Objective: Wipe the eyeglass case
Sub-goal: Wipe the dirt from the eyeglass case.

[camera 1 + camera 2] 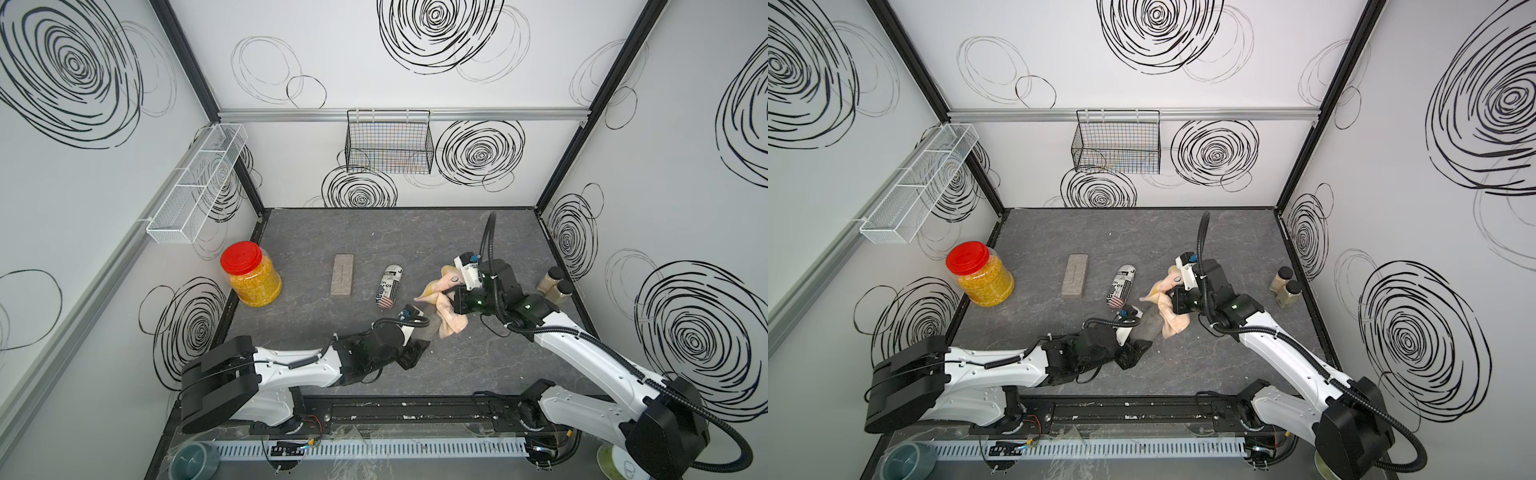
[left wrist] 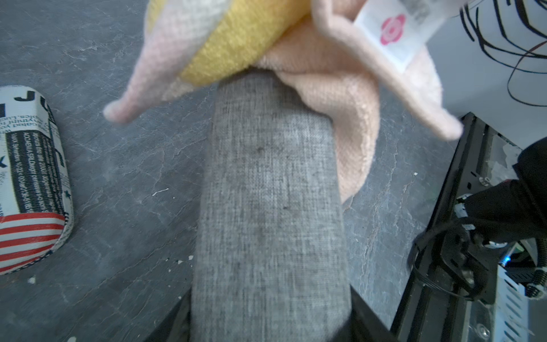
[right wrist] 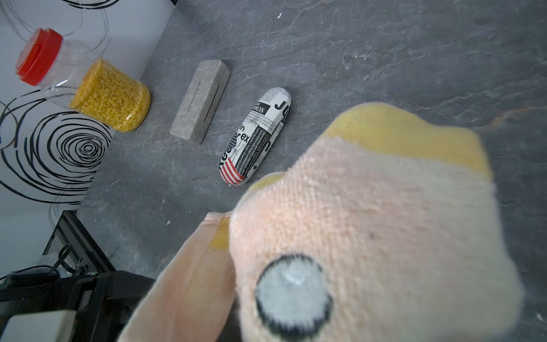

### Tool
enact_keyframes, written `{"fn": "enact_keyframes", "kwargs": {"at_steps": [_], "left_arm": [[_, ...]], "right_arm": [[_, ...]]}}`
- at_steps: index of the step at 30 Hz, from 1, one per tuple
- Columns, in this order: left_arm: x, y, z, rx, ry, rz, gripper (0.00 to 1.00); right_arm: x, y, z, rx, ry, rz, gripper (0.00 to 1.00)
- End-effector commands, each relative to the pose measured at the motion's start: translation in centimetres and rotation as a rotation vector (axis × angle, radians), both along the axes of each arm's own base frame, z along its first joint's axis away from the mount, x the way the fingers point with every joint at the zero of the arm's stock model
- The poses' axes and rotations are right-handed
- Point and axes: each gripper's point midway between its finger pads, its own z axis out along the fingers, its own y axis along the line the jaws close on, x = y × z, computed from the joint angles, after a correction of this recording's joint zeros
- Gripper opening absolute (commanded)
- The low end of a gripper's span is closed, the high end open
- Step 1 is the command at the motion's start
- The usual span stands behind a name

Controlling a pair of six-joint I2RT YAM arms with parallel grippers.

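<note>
Slate-grey tabletop (image 1: pixel 374 241) fills the floor of the scribble-patterned booth. At its left edge stands a red-lidded jar (image 1: pixel 251 274) of yellow grains. Next come two cases lying flat and apart from each other, a stone-coloured case (image 1: pixel 343 275) and a newsprint case (image 1: pixel 388 286). Neither of my grippers is touching them.

Just past those, my left gripper (image 1: pixel 415 345) is clamped on the near end of the grey fabric case (image 2: pixel 272 207). I take this one to be the case to wipe, and its length points away toward my other arm. I cannot tell whether its far end rests on the table.

My right gripper (image 1: pixel 451 297) is pinched tight on a bunched peach and yellow cloth (image 2: pixel 296 59). The cloth is draped over the far end of the case and hangs down one side. Two spice bottles (image 1: pixel 555 284) stand by the right wall, well clear.

I judge that the wipe is under way but not finished. The cloth touches only the far end, and the long stretch nearer my left fingers is bare and shows faint dark specks in the weave. What is left is to draw the cloth along that stretch and then set the case down.
</note>
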Motion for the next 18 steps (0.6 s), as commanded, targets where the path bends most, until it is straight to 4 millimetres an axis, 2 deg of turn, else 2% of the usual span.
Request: {"fn": "enact_keyframes", "kwargs": {"at_steps": [1, 6, 9, 12, 15, 18], "left_arm": [[0.9, -0.6, 3.4, -0.109, -0.069, 0.037, 0.58], [1.4, -0.6, 4.0, -0.122, -0.084, 0.056, 0.58], [1.3, -0.6, 4.0, -0.121, -0.085, 0.052, 0.58], [1.2, -0.5, 3.8, -0.118, -0.082, 0.049, 0.58], [1.0, -0.4, 3.7, -0.116, -0.079, 0.043, 0.58], [1.0, -0.2, 3.4, -0.114, -0.074, 0.047, 0.58]], "right_arm": [[-1.3, 1.7, 0.0, -0.013, -0.025, 0.090, 0.00], [-4.2, 4.7, 0.2, 0.057, 0.035, 0.242, 0.00], [-5.0, 5.1, 0.0, 0.072, 0.049, 0.289, 0.00], [-3.5, 3.5, -0.8, -0.004, 0.038, 0.194, 0.00], [-0.8, 0.5, -0.9, -0.093, 0.013, 0.013, 0.00], [0.4, -0.8, -0.6, -0.072, -0.002, -0.040, 0.00]]}}
